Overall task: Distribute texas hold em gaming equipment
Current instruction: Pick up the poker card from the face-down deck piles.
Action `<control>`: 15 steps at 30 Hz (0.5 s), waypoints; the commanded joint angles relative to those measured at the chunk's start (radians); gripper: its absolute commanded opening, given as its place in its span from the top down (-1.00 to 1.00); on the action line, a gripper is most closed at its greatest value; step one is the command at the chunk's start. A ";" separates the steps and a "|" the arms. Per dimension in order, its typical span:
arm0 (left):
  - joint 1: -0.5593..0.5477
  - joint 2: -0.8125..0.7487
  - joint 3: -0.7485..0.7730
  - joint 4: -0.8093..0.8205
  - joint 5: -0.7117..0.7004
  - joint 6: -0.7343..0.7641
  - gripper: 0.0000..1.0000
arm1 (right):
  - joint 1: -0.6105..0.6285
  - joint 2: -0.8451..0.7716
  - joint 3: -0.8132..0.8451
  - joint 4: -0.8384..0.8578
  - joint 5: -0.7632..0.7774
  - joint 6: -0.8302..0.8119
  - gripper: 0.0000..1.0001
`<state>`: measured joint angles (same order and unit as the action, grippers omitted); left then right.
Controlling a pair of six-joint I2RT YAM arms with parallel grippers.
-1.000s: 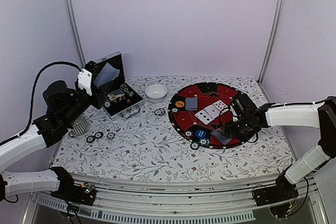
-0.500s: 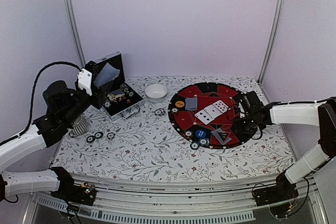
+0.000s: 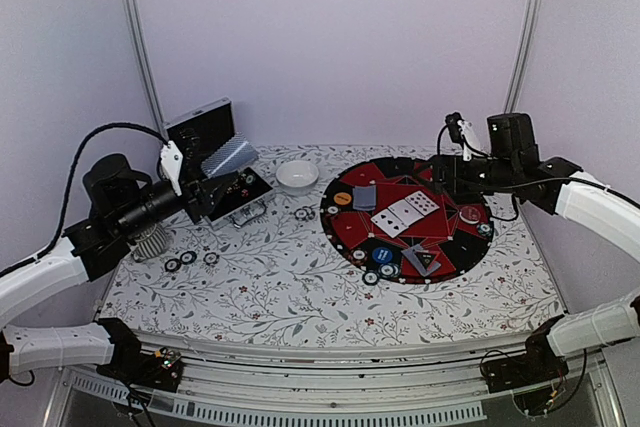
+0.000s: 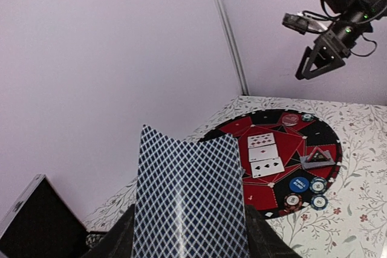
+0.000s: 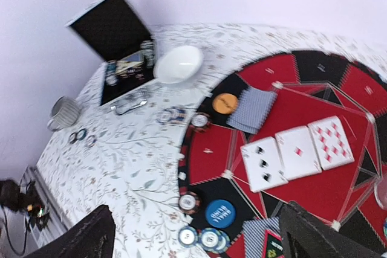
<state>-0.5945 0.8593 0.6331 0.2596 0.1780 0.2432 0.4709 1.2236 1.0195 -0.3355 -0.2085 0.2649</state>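
Top view: the left claw (image 3: 213, 175) pinches a deck (image 3: 230, 155) of blue-backed playing cards, lifted off the table just in front of the open black case (image 3: 203, 121). I judge it is kept high and on edge so single cards can be drawn off for dealing. The right claw (image 3: 443, 180) hangs above the far side of the round red-and-black mat (image 3: 347, 230), probably raised to stay clear of what is laid out; its spread is hard to read from here. Below it, toward the arms, lie 3 face-up cards (image 3: 405, 212), and past them toward the left claw a face-down pair (image 3: 364, 197) beside an orange disc (image 3: 343, 198). 3 chips (image 3: 188, 258) sit on the flowered cloth (image 3: 270, 287) below the left claw, nearer the arms

Left wrist view: the deck (image 4: 187, 203) fills the lower middle, bowed along its length, its bottom edge caught between 2 dark fingers (image 4: 115, 240). Only here is the right claw (image 4: 314, 72) seen side-on, far beyond the deck: spread wide, nothing in it

Right wrist view: its own fingers (image 5: 81, 237) stand at the 2 lower corners, wide apart and empty. Between them, close under the claw, a blue disc (image 5: 219, 212) and striped chips (image 5: 210, 238) sit at the mat's edge. This view shows the pips: black on 1 card, red on 2. A white bowl (image 5: 178, 63) lies far ahead, near the case
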 commanded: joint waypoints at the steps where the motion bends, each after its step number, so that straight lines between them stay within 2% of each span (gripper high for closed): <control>1: -0.040 -0.010 0.011 -0.020 0.219 0.053 0.02 | 0.161 0.024 0.074 0.112 -0.216 -0.014 -0.98; 4: -0.068 -0.011 0.000 -0.033 0.302 0.081 0.01 | 0.280 0.094 0.177 0.115 -0.192 -0.020 -0.98; 7: -0.097 -0.009 -0.009 -0.039 0.358 0.105 0.02 | 0.348 0.155 0.294 0.089 -0.071 -0.039 -0.98; 11: -0.136 -0.006 -0.016 -0.051 0.361 0.130 0.02 | 0.408 0.267 0.492 -0.088 0.141 -0.140 -0.98; 13: -0.154 -0.008 -0.020 -0.055 0.345 0.144 0.02 | 0.420 0.296 0.544 -0.125 0.123 -0.197 -0.98; 15: -0.168 -0.009 -0.022 -0.060 0.331 0.154 0.02 | 0.426 0.290 0.529 -0.063 0.006 -0.222 -0.98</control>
<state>-0.7311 0.8589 0.6235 0.2100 0.5049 0.3553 0.8787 1.4994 1.5177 -0.3603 -0.1688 0.1478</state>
